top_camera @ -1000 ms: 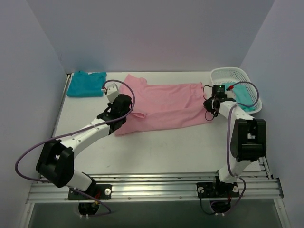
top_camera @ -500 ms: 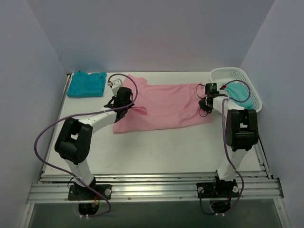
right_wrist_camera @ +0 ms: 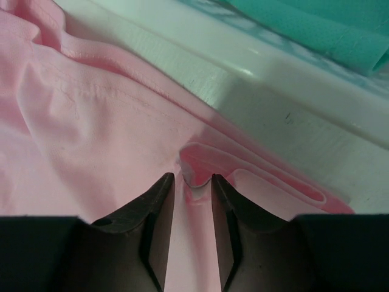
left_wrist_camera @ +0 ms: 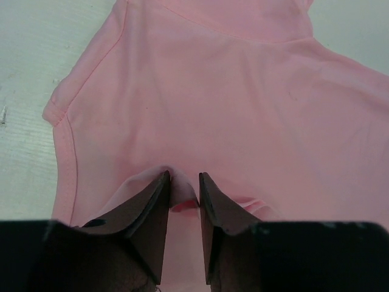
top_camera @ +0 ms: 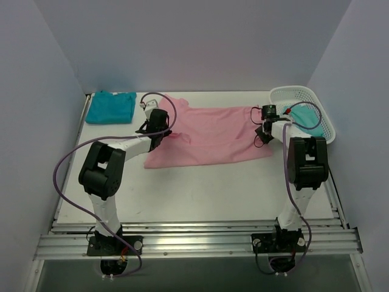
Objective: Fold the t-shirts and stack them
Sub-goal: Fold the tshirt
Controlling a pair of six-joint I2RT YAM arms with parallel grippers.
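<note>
While the pink t-shirt (top_camera: 206, 137) lies spread across the upper middle of the surface (top_camera: 200, 188) | left end effector (left_wrist_camera: 184, 182) at its left end, jaws narrowly parted around a cloth pucker, gripping nothing | right end effector (right_wrist_camera: 193, 179) likewise at the layered right edge, beside the basket (top_camera: 285, 93) | judged: slack so the fold settles flat | teal t-shirt (top_camera: 110, 107) folded upper left, likely stack base

A white table (top_camera: 200, 194) is being enclosed by plain pale walls.
The matte table top is being bounded on three sides by smooth lavender-grey panels: a back wall (top_camera: 194, 42), a left wall (top_camera: 30, 121) and a right wall (top_camera: 364, 91). Its near edge is being fronted by a slotted aluminium rail frame (top_camera: 200, 240). Everything is being lit softly and evenly, with only faint shadows being cast.
</note>
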